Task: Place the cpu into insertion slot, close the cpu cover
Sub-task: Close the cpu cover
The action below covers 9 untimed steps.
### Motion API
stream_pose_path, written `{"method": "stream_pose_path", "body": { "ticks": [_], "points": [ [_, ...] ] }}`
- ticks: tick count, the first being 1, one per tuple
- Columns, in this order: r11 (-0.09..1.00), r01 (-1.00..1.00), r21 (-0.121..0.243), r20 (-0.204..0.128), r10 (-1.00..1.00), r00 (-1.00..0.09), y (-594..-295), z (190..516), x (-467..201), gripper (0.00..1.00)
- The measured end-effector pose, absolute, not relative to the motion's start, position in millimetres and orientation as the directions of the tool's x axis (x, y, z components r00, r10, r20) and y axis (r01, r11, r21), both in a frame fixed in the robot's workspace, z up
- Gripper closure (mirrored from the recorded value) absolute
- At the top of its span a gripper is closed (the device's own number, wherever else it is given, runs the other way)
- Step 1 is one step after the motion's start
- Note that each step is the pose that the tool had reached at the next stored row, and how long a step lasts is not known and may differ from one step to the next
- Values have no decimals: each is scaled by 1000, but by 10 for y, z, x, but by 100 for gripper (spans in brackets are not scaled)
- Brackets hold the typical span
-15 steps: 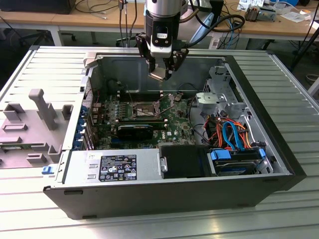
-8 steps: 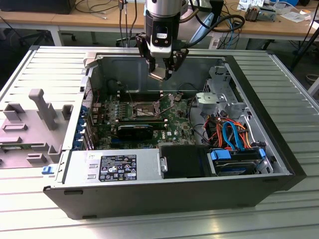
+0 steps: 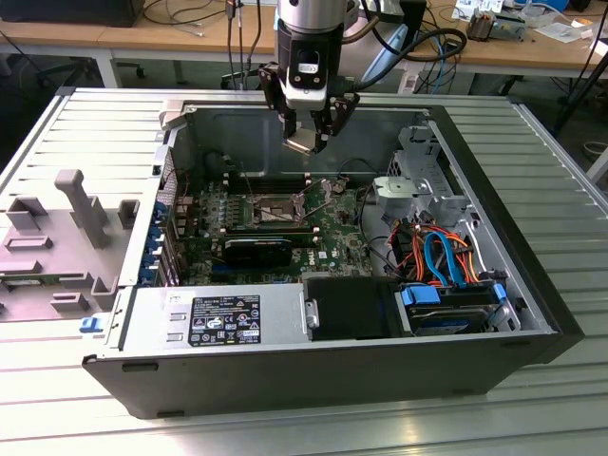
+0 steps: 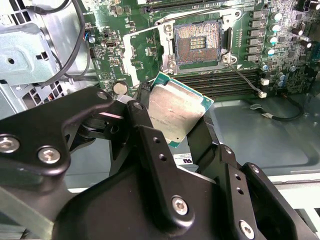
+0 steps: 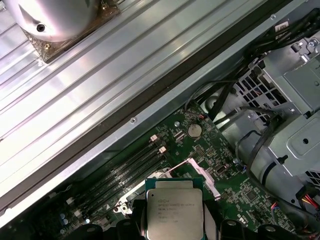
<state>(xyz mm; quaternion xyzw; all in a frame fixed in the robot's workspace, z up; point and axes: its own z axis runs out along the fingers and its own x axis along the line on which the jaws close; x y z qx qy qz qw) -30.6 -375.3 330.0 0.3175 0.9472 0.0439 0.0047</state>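
My gripper (image 3: 306,133) hangs above the open computer case, shut on the cpu (image 3: 303,142), a light grey-silver square chip held by its edges between the black fingers (image 4: 142,135). In both wrist views the cpu (image 4: 175,112) (image 5: 175,212) is tilted and well above the motherboard. The insertion slot (image 4: 197,42) (image 3: 275,207) lies bare on the green board, dark centre showing, below and a little toward the exterior view's left of the gripper. The cpu cover (image 4: 142,50) (image 5: 192,172) stands swung open beside the slot, with its lever wire (image 4: 245,77) loose.
Long black memory slots (image 4: 225,82) run beside the socket. A grey drive cage (image 3: 418,180) and blue and orange cables (image 3: 442,252) fill the case on the exterior view's right. The power supply (image 3: 214,318) sits at the front. A grey plastic fixture (image 3: 57,237) lies outside the case.
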Motion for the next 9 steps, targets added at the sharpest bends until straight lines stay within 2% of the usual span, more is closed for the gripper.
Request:
{"method": "stream_pose_path", "body": {
  "ticks": [9],
  "points": [
    [789, 608, 86, 19, 609, -793, -3753, 3300, -306, 45]
  ]
}}
